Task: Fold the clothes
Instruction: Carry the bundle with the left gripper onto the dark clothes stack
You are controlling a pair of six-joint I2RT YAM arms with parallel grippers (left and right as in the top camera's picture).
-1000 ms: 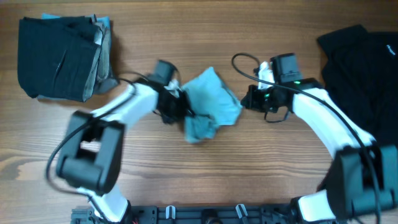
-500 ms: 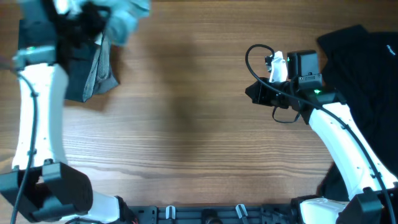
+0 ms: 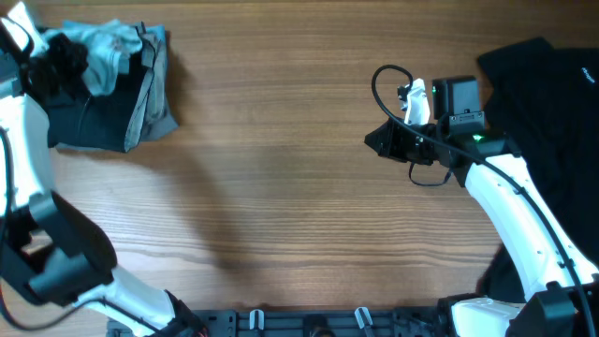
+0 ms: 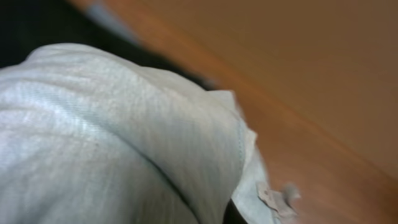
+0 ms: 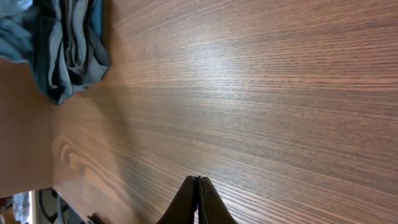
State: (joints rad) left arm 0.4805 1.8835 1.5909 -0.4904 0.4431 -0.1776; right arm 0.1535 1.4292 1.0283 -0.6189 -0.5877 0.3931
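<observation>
Cotton, soft, light and floppy: the light-blue T-shirt (image 3: 105,51) sits bunched on the dark folded pile (image 3: 94,122) far left, left fingers (image 3: 65,58) apparently pinched shut on it, right fingers (image 5: 198,200) closed empty over the surface (image 3: 281,187), so hems or shoulders look the best hold.
</observation>
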